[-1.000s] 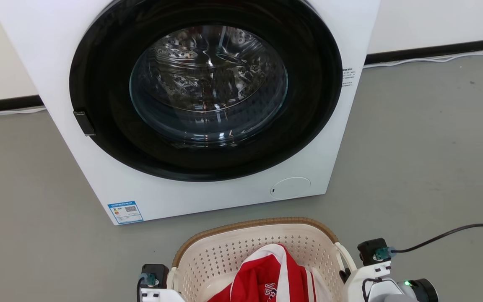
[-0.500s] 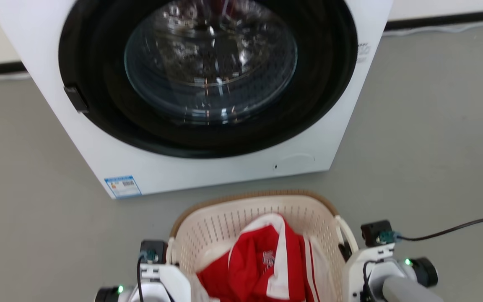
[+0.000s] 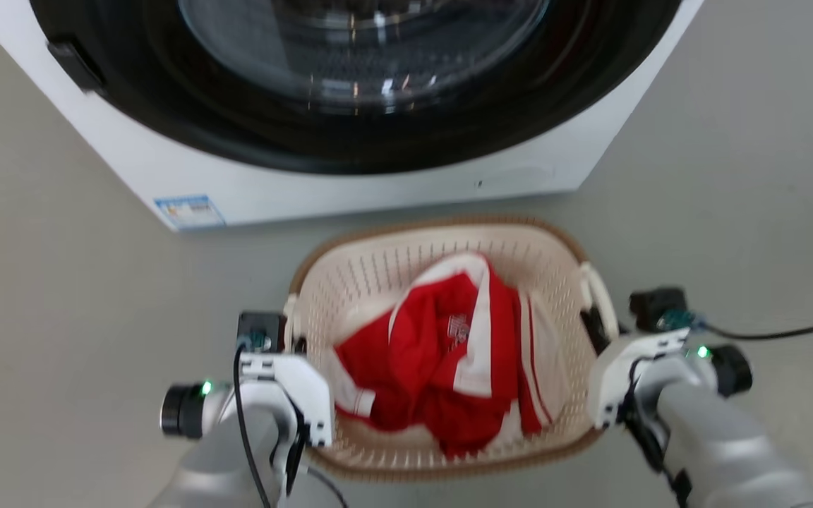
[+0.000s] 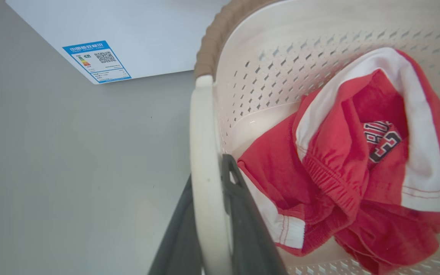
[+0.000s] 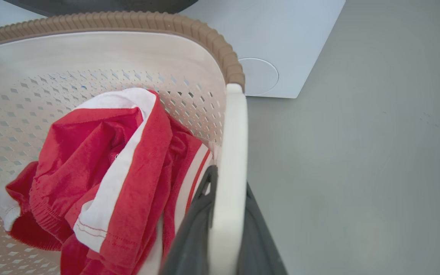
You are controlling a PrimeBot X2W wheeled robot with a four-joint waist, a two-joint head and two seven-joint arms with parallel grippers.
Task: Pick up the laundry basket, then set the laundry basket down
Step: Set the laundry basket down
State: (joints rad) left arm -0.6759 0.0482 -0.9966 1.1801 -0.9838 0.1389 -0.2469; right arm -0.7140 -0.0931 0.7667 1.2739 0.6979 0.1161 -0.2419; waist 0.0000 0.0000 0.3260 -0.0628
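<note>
Between the grippers: basket with red garment inside; washer just past its far rim.
left gripper: almost closed, pinching left handle, one finger on each side.
right gripper: same, clamped on right handle.
basket height: can't tell if it is lifted or resting on the floor; head view is blurred.
step: probably carrying or lowering with both arms.
do it well: move both grippers level and together so the basket doesn't tilt or twist on the thin loops. Let go only once the base sits flat. Leave a gap to the washer ahead of the fingertips. Mind the cable just outside the right gripper.
risk: a handle slips through the fingers; the garment shifts the load.
head view gives: both arms, full rim outline, washer door.
wrist views give: finger contact on the handles, which the wrists cover from above.
left wrist extra: blue sticker.
right wrist extra: round cap.
</note>
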